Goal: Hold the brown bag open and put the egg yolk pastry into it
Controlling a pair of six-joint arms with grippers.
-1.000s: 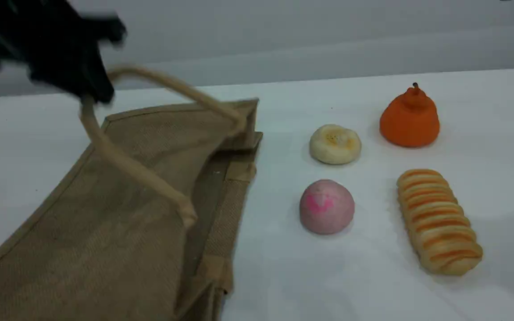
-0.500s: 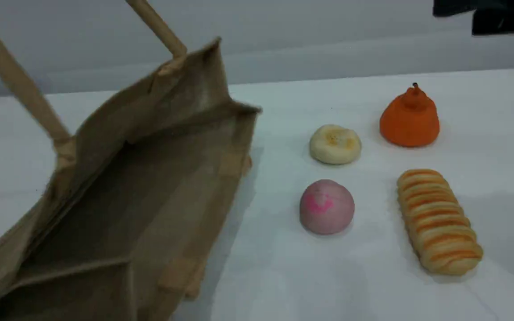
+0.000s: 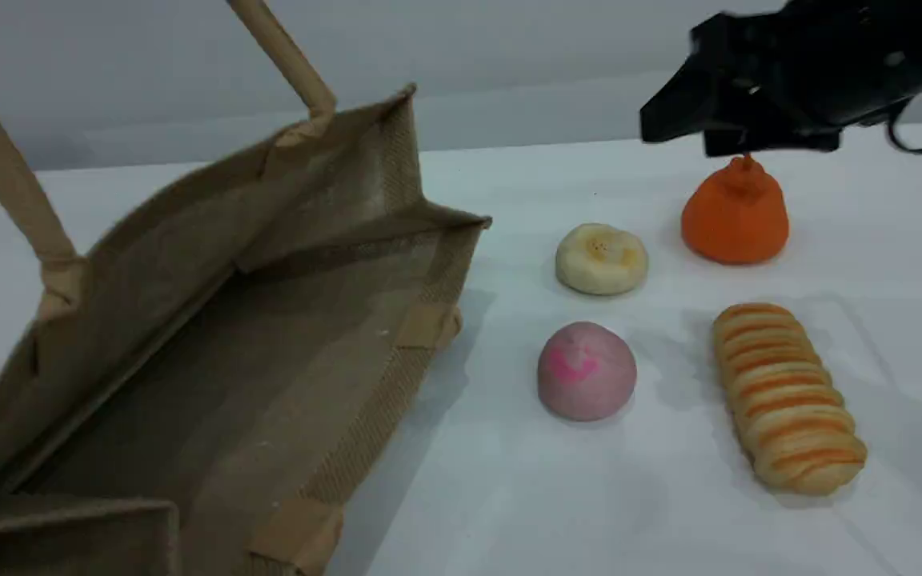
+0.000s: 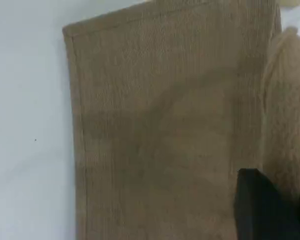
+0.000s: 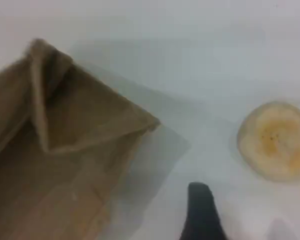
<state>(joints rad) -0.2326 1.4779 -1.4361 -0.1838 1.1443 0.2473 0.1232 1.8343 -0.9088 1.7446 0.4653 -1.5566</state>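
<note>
The brown bag (image 3: 213,344) lies on its side at the left, its mouth gaping toward the pastries. One beige handle (image 3: 5,168) rises taut out of the top of the scene view. My left gripper is above that view; in the left wrist view its dark fingertip (image 4: 260,210) sits beside the rope handle (image 4: 285,100), shut on it, with the bag's wall (image 4: 160,135) below. The egg yolk pastry (image 3: 601,258) rests on the table right of the bag's mouth. My right gripper (image 3: 681,132) hovers open and empty above and right of the pastry (image 5: 276,140).
An orange pear-shaped toy (image 3: 735,212) stands directly under the right arm. A pink-swirled bun (image 3: 587,370) lies in front of the pastry, and a long orange-striped loaf (image 3: 785,396) lies to its right. The white table (image 3: 509,496) runs on to the front.
The left gripper has lifted the handle up out of the scene view, pulling the flat bag open. The right arm has come in from the top right toward the pastries.
</note>
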